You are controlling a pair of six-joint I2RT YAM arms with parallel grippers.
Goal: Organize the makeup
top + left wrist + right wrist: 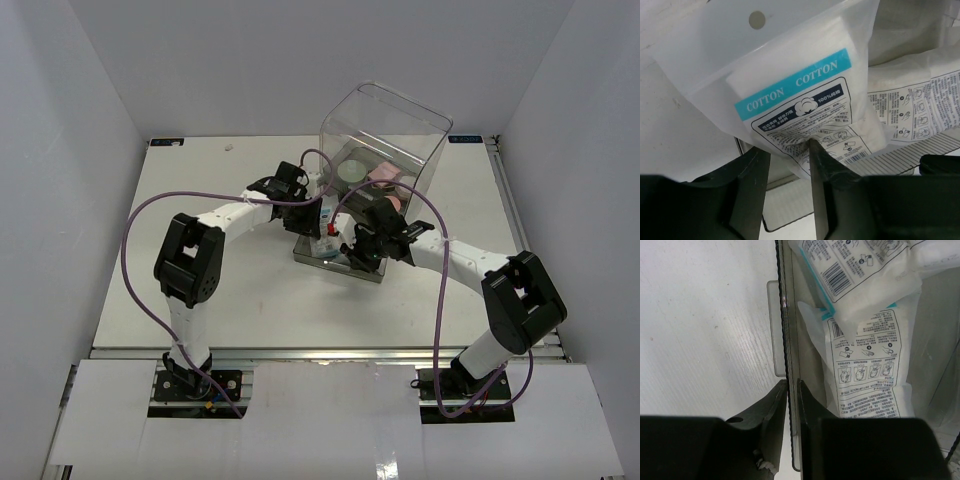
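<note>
A: Left gripper (785, 150), how did you have it?
B: You had it over the drawer (785, 315) with the jaws apart. The cotton sachet (800, 85), the one with the blue band, sat right in front of them. Its lower corner dipped between the fingers (827, 190) and touched the right-hand one. Nothing was clamped.
A: Right gripper (791, 384)?
B: You had it closed on the drawer's side wall, one finger outside and one inside, with the wall pinched between them.
A: Second sachet (867, 370)?
B: It lay flat inside the drawer, print side up, just beside the pinched wall. Its far end was tucked under the cotton sachet.
A: Where was the drawer on the worktop (230, 290)?
B: About the middle, slightly right of centre, directly in front of the clear box (385, 130) on its near side. The box stood towards the far edge, right of centre, away from both far corners.
A: Any other makeup?
B: A pink shape (385, 185) showed through the box wall. It was too small to say which puff it was.
</note>
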